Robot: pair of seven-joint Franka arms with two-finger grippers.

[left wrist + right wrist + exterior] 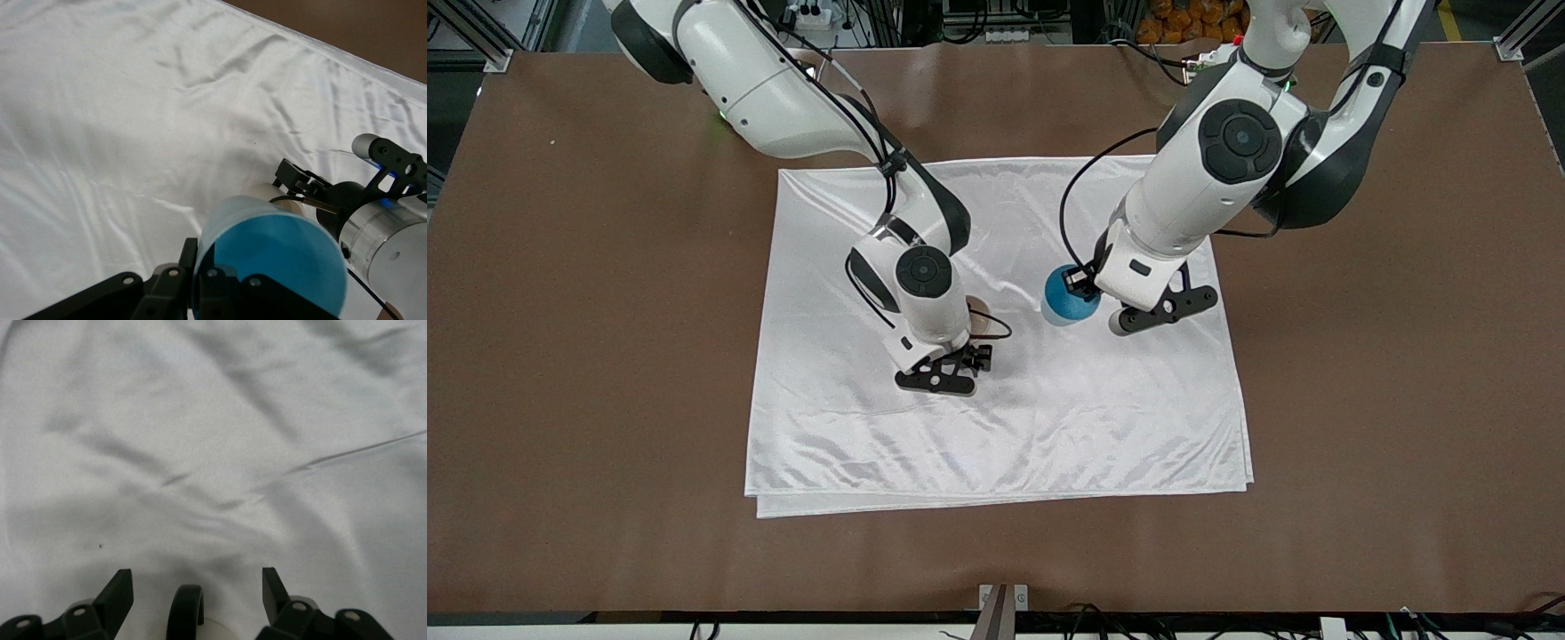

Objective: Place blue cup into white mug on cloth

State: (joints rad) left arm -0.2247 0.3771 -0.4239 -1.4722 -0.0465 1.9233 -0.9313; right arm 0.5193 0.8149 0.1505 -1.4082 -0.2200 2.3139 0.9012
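Note:
My left gripper [1074, 289] is shut on the rim of the blue cup [1065, 302], with one finger [190, 257] outside the wall. The cup [273, 263] hangs over the middle of the white cloth [1049, 418], its bright blue inside showing. The white mug [983, 322] stands on the cloth toward the right arm's end, mostly hidden under the right wrist. My right gripper [976, 356] is down at the mug and open. In the right wrist view its gripper [195, 583] has the mug's black loop handle [185, 610] between its fingertips without touching them.
The folded cloth [133, 100] lies wrinkled on a brown table [560, 356] with bare table on all sides. In the left wrist view the right arm's wrist [390, 243] shows close beside the blue cup, with the mug's pale rim [272, 192] just past it.

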